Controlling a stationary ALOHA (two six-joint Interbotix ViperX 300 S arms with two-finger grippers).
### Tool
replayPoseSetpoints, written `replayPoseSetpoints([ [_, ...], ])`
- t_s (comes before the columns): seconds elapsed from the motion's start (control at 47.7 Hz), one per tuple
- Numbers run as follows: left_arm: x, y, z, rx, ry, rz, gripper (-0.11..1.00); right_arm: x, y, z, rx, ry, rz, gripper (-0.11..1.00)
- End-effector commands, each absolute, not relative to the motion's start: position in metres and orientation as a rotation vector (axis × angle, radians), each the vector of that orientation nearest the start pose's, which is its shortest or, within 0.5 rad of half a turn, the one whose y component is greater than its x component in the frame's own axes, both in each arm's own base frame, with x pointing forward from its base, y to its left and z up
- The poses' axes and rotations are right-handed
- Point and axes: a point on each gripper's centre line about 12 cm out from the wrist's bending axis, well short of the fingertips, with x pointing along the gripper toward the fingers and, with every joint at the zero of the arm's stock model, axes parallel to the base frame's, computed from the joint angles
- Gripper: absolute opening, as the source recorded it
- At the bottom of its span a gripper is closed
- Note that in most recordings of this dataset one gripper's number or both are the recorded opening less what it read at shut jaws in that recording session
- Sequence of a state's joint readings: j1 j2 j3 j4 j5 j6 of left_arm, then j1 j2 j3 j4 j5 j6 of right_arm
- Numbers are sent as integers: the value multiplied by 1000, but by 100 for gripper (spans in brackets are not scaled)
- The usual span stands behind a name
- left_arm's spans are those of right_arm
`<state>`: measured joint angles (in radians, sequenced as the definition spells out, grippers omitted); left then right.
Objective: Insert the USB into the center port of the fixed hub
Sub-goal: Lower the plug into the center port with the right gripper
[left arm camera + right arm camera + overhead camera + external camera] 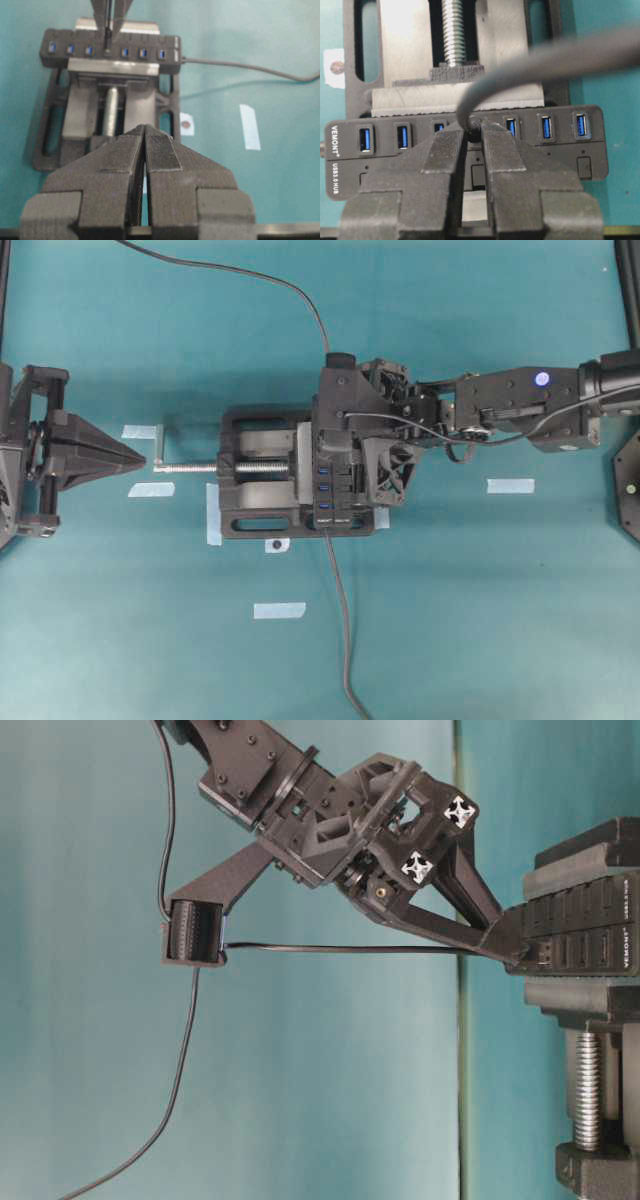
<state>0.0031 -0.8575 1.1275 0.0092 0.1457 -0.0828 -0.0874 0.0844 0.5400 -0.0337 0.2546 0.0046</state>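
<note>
The fixed hub (470, 150) is a long black bar with a row of blue ports, clamped in a vise. My right gripper (472, 129) is shut on the USB (474, 123), a small black plug whose thick grey cable (545, 60) curves up and to the right. The plug sits at the center port, which it hides, with three blue ports on each side. How deep it sits I cannot tell. From table level, the right fingertips (515, 952) touch the hub (580, 935). My left gripper (145, 129) is shut and empty, well short of the vise.
The black vise (260, 485) holds the hub, its silver screw handle (165, 450) pointing at my left gripper (140, 457). The hub's own cable (340, 620) runs toward the near table edge. Pale tape strips (510, 485) lie on the teal mat.
</note>
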Motion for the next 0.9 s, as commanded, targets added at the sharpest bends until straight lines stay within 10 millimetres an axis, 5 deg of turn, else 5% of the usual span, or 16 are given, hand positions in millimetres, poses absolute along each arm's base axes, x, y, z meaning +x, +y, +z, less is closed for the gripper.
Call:
replayPoseSetpoints([
  [0.0,213,1,249,-75,394,19,0,404,-35,161,15,861,-79,8],
  [0.88,213,1,249,-76,395,20,0,398,-35,143,15,939,-77,8],
])
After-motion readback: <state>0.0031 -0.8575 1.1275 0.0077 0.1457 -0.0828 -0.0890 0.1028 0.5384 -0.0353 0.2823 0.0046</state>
